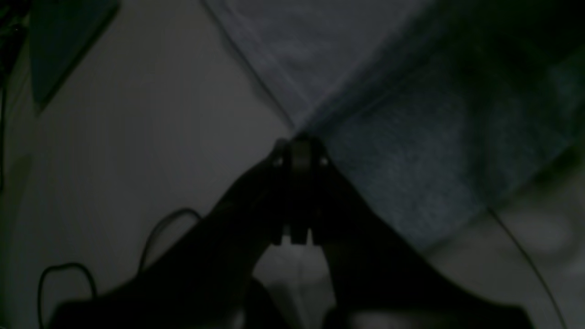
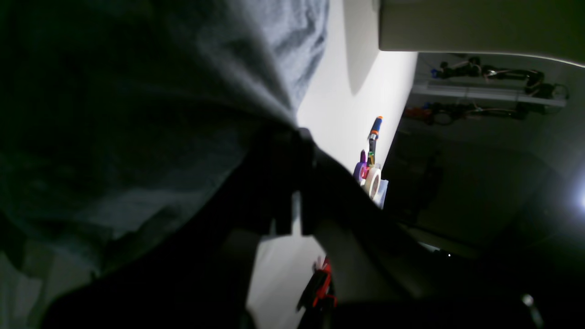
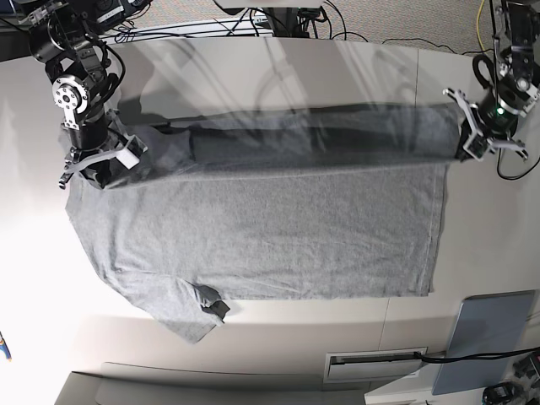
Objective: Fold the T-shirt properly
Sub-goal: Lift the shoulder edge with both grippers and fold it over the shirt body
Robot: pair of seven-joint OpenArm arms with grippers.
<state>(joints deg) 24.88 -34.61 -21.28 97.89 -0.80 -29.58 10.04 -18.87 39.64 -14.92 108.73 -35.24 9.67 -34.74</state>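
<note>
The heather-grey T-shirt lies spread on the white table, one sleeve sticking out toward the near left. Its far edge is lifted and stretched between both arms, blurred by motion. My left gripper, on the base view's right, is shut on the shirt's corner; in the left wrist view the closed gripper pinches the cloth. My right gripper, on the base view's left, is shut on the shirt by the shoulder; in the right wrist view the cloth drapes over that gripper. No lettering shows.
A grey pad lies near the front right corner, and also shows in the left wrist view. Cables trail on the table. Tape rolls and a screwdriver sit at the table's edge. Cables and equipment crowd the far edge.
</note>
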